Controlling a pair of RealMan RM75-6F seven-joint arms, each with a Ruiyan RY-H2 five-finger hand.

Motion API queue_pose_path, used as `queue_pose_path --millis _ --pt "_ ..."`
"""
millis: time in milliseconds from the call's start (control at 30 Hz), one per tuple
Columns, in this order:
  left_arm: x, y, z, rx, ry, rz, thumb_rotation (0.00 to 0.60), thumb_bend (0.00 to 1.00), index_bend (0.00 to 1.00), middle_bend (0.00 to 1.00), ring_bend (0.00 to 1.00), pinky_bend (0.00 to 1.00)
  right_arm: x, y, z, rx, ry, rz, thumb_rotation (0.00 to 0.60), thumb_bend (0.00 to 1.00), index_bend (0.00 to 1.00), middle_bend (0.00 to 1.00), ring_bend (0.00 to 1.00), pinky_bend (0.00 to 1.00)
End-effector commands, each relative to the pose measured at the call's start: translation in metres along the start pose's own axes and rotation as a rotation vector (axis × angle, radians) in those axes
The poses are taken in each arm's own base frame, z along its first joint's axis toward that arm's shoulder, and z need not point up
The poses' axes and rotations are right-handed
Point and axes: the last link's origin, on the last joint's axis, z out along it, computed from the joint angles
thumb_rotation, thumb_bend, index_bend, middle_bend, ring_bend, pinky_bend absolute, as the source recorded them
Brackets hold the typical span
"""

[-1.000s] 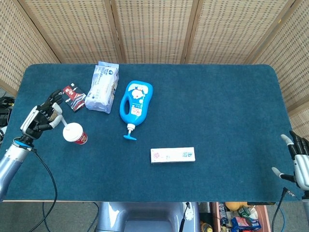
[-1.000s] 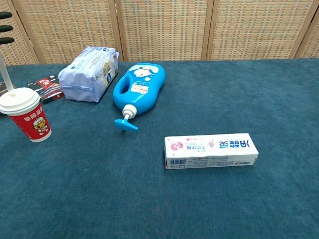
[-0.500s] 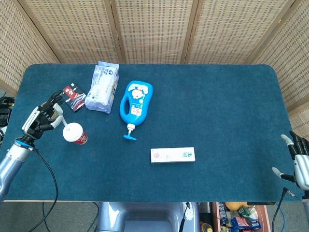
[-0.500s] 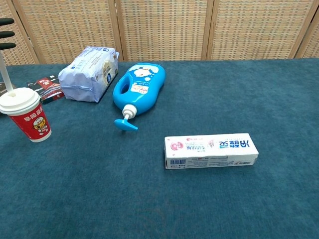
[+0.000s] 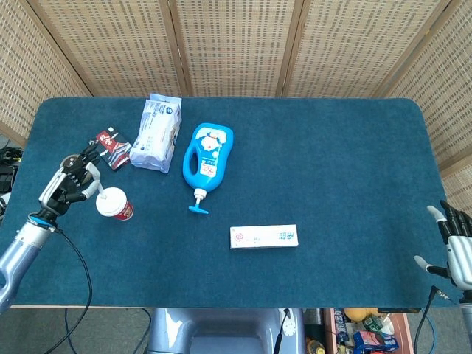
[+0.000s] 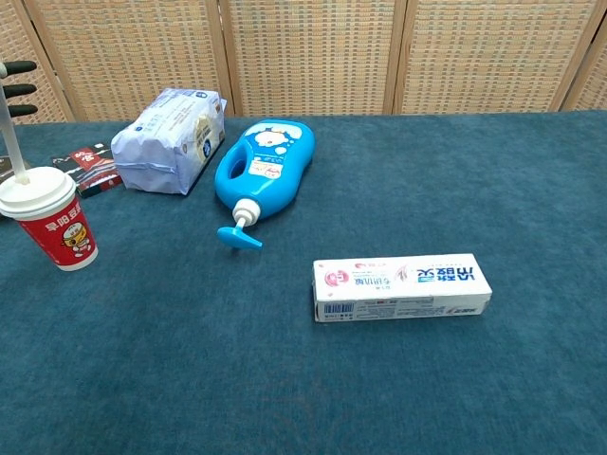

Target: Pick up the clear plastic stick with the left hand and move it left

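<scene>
Left hand at the straw in the cup, near the worktop's left edge

The clear plastic stick (image 6: 16, 142) stands tilted in the lidded red paper cup (image 5: 115, 203), and the left hand (image 5: 71, 179) has its fingers curled around the stick's upper end; whether it truly grips I cannot tell. The right hand (image 5: 457, 245) hangs off the right edge, fingers spread, holding nothing. A sideways pull could tip the light cup or drag it along, so I judge the stick should come up first. Left of the cup lies bare blue worktop (image 5: 339, 162), but the edge is near. A dark packet (image 5: 112, 148), a wipes pack (image 5: 157, 133), a blue pump bottle (image 5: 207, 160) and a toothpaste box (image 5: 263, 236) lie apart.
</scene>
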Motion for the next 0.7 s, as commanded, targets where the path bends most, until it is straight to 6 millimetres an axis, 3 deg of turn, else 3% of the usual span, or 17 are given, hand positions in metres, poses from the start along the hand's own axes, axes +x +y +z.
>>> queue_pose_path --millis 33,700 --pt "0.001 -0.005 0.000 0.011 0.009 -0.001 0.600 0.46 0.58 0.00 0.00 0.00 0.000 0.000 0.000 -0.001 0.000 0.000 0.600 0.00 0.00 0.00 0.00 0.00" --pt "0.005 -0.033 0.001 0.090 0.018 0.003 0.600 0.46 0.58 0.00 0.00 0.00 -0.001 0.001 0.002 -0.004 -0.007 0.004 0.600 0.00 0.00 0.00 0.00 0.00"
